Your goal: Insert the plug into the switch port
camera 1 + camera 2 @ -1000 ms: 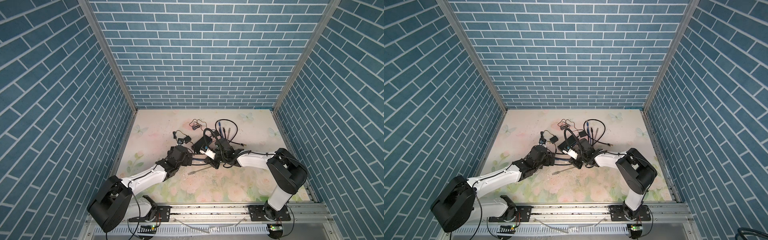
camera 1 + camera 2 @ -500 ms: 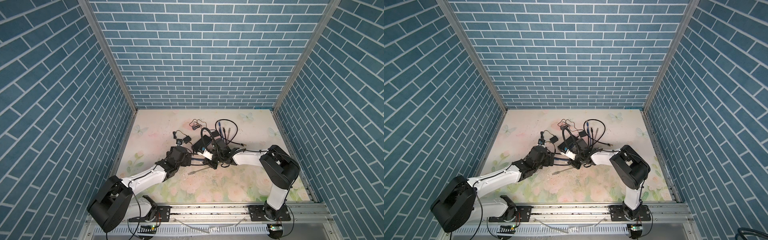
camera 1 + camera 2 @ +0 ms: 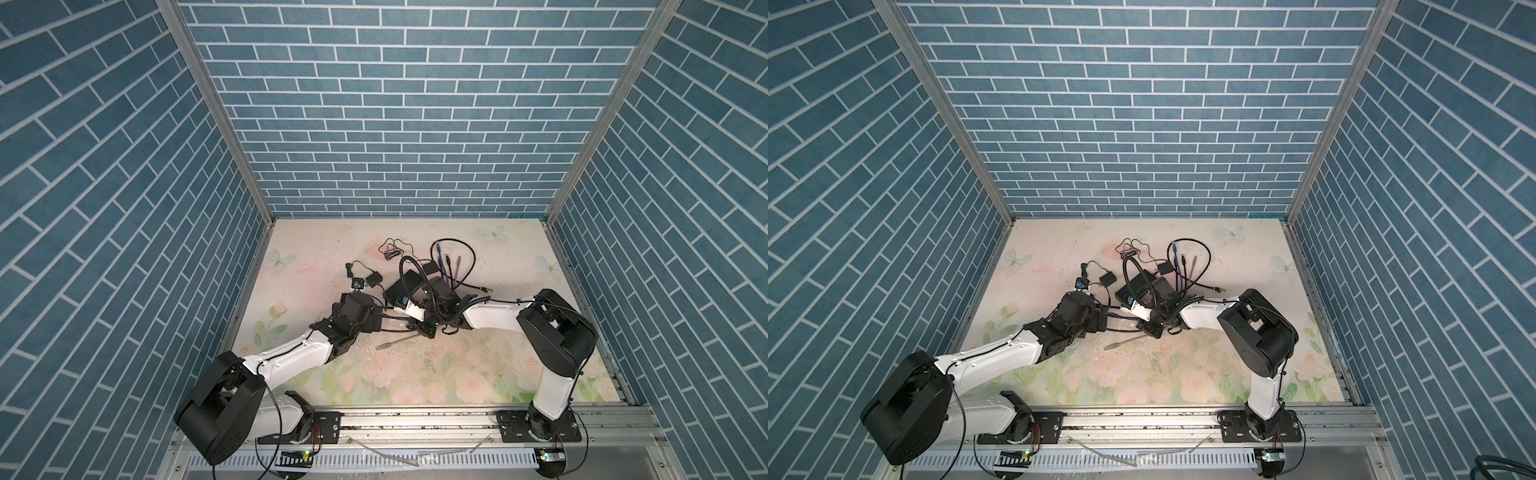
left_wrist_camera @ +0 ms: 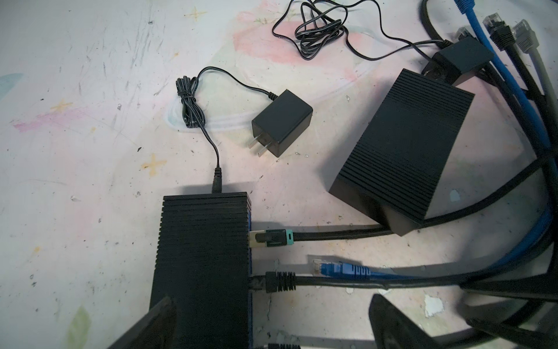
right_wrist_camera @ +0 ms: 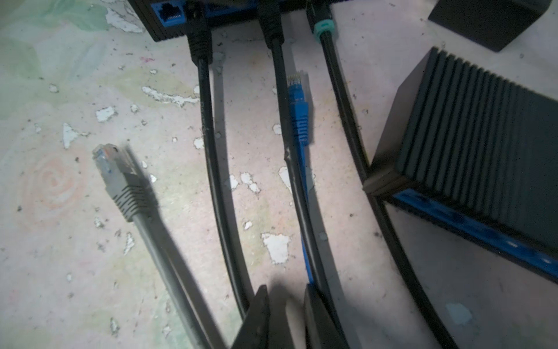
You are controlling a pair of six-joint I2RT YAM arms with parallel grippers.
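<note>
Blue plug (image 5: 297, 99) lies loose near the middle of the worn floral table (image 5: 60, 211), nose just short of the switch (image 4: 202, 256) port face, long axis running back to the nearer right gripper (image 5: 287, 320), jaws nearly closed, grip undeterminable; left gripper (image 4: 271, 317) spread wide about the switch; black cables (image 5: 211, 151) crowd both flanks.

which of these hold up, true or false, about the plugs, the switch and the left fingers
1. The blue plug is seated in the cabled switch. False: it lies loose on the table, short of the ports.
2. The left fingers stand wide open. True.
3. The grey plug lies loose on the table. True.
4. The power adapter is plugged into a socket. False: it lies on the table with its prongs bare.
5. The teal-ringed plug sits in the cabled switch. True.
</note>
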